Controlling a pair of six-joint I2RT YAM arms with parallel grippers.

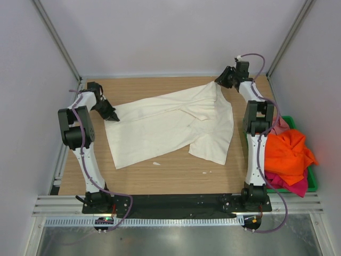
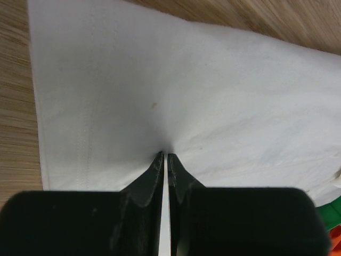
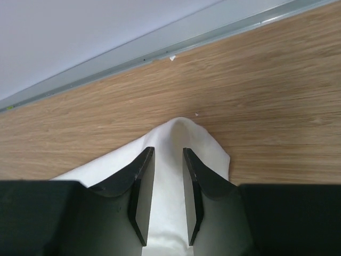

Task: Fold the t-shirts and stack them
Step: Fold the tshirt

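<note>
Wood-grain table (image 1: pixel 176 178) is stretching away from the arm bases toward pale walls. At the near right, a green bin (image 1: pixel 313 184) is sitting beside the table's right edge, holding a bright orange t-shirt (image 1: pixel 287 152) heaped over a magenta t-shirt (image 1: pixel 295 186); both are lying crumpled and unfolded. Mid-table, the cream-white t-shirt (image 1: pixel 160 128) is lying spread almost flat, with its right side doubling over itself. The left pincer (image 2: pixel 165 156) is pinching the shirt's left edge, jaws closed on the cloth, which is puckering toward the tips. Farthest off, the right pincer (image 3: pixel 168 152) is sitting at the shirt's far right corner with jaws parted, a small peak of cloth lying loose between them, ungripped. This fabric is looking light, thin and limp, so it is likely going to sag when lifted and drag on the wood; corners and hems are looking like the best places to hold, taking both layers together.
</note>
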